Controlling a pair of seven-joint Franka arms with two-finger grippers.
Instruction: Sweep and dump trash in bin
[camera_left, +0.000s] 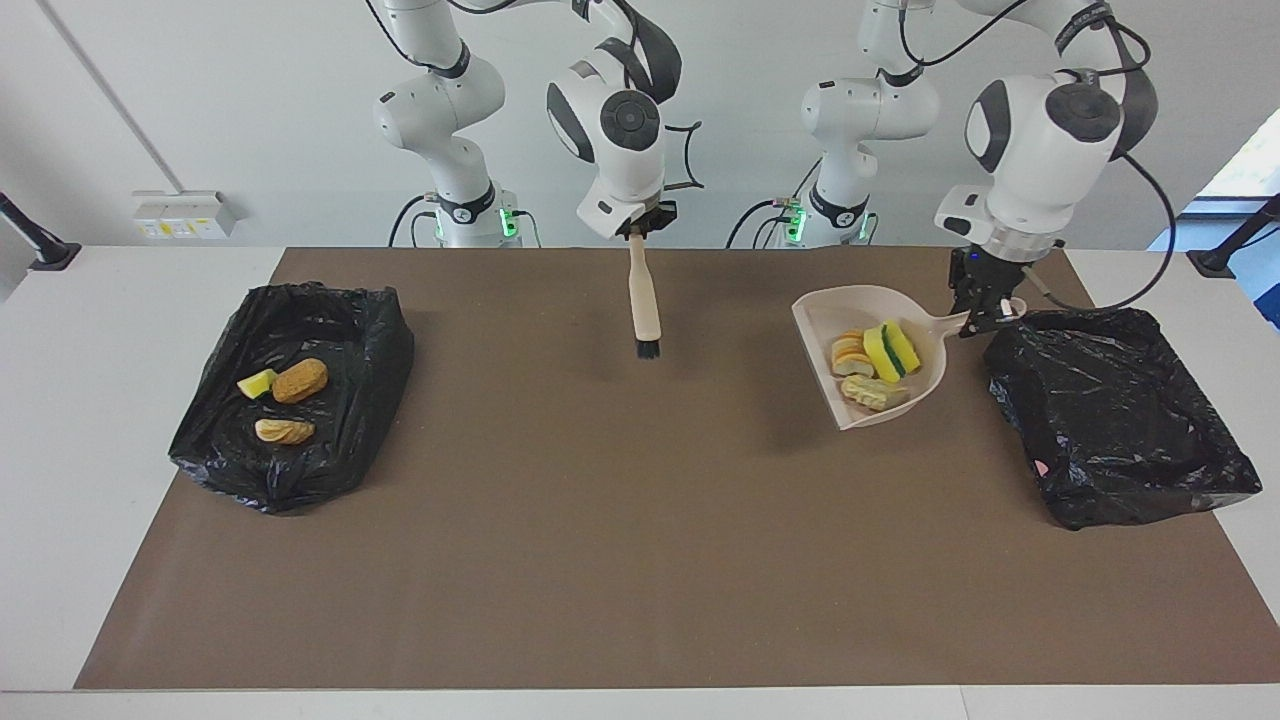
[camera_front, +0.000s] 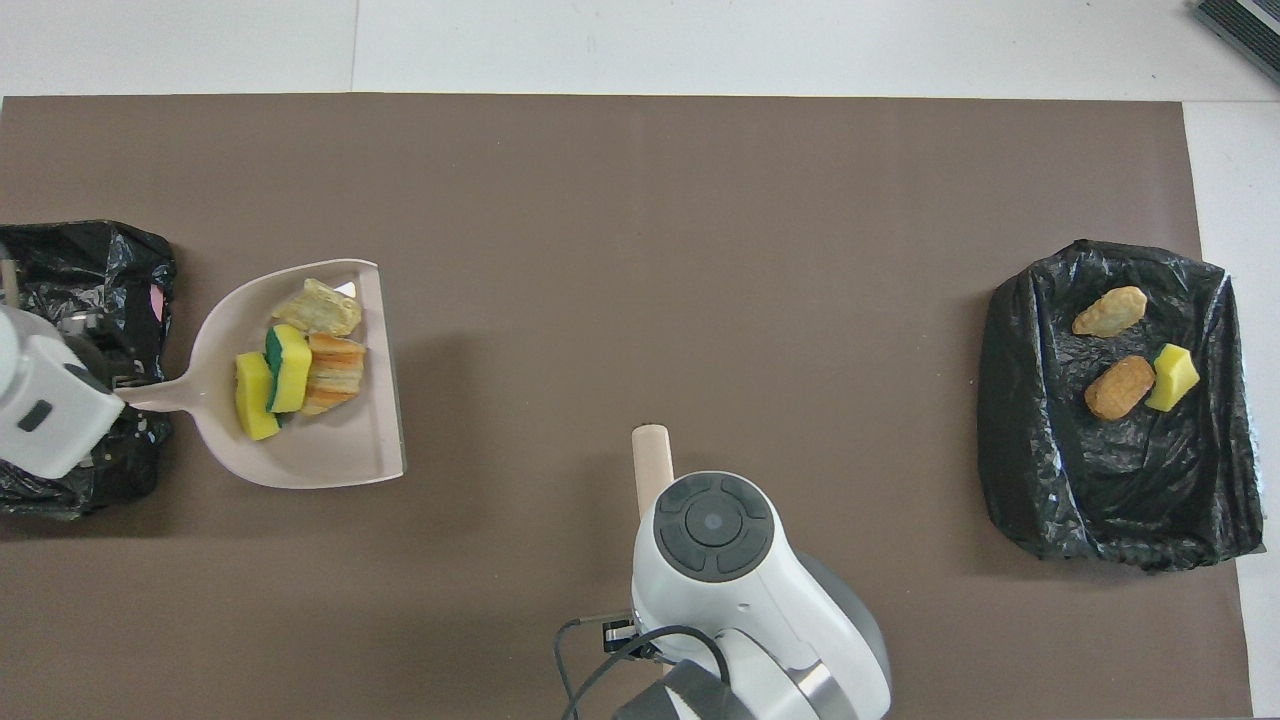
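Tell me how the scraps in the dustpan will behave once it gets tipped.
The scraps lie loose in the dustpan, which the left gripper holds; they would probably slide out together. They look like sponge and bread, so likely light, and they may bounce or scatter.

A white tabletop (camera_left: 150, 600) fills most of the facing view, and a brown mat (camera_left: 600, 550) covers its middle, leaving white strips at both side edges and along the bottom. A plain pale wall (camera_left: 250, 100) runs across the top of the frame. At upper left a white socket box (camera_left: 180, 215) sits low on that wall. A black clamp post (camera_left: 35, 245) stands at the left edge of the tabletop, and a second black post (camera_left: 1235, 240) at the right edge. A bright window (camera_left: 1245, 165) shows at upper right. In the overhead view a dark ridged object (camera_front: 1240, 22) lies in the top right corner.
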